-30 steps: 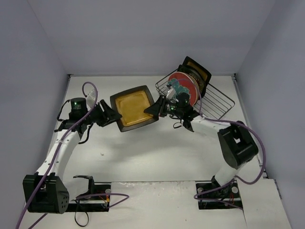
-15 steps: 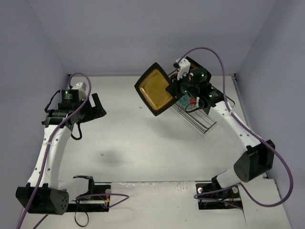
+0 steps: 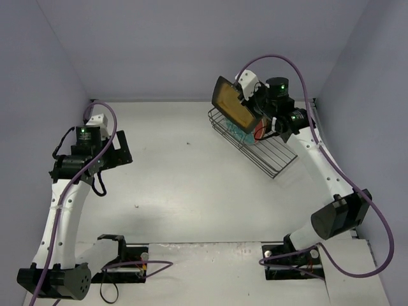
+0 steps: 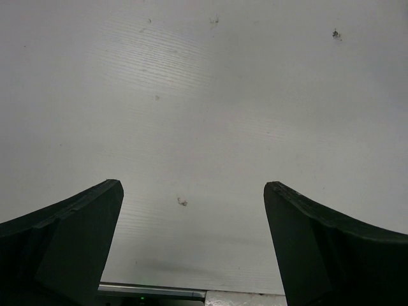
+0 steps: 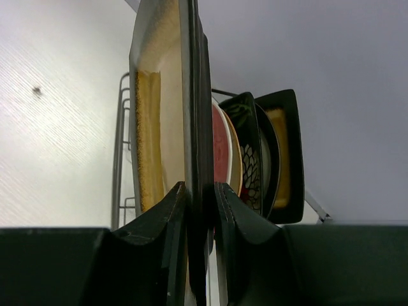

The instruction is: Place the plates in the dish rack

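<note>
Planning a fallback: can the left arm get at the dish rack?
Probably not: the left tool sits far across the table, and the right tool holds an amber plate over the dish rack.

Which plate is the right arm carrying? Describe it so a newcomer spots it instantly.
Look to the black wire dish rack at the table's far right. Above its left end, the right gripper pinches a square amber plate by its dark rim, held on edge. Unlike the plates standing in the rack, it alone is gripped.

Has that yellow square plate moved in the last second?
Yes. The amber plate went right and toward the back wall, from mid-table to above the dish rack, held by the right claw.
</note>
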Robot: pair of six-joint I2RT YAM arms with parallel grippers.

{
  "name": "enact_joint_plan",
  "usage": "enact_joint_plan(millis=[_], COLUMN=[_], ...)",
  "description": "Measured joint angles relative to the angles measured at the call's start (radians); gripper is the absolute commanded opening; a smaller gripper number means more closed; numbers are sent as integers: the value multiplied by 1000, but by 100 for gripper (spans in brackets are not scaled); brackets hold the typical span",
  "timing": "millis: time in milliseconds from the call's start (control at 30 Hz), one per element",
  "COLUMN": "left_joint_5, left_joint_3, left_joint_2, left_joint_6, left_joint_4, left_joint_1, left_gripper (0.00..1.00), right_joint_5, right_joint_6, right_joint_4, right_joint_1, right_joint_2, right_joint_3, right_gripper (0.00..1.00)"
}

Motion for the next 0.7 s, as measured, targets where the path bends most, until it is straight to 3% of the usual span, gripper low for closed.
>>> enact_joint_plan(millis=[400, 700], left_joint_5=[-10, -10], left_joint_3=[-12, -21], left_joint_2=[-6, 1], left_joint_6=[10, 11], left_joint_4=[-7, -10], left_joint_1=[0, 0], left_gripper=[97, 97], right_joint_5=[69, 88], right_joint_6=[-91, -94], right_joint_4=[0, 43], right_joint_1=[-8, -32], right_joint_2=[150, 166], right_joint_3=[0, -1], right_gripper=[0, 0])
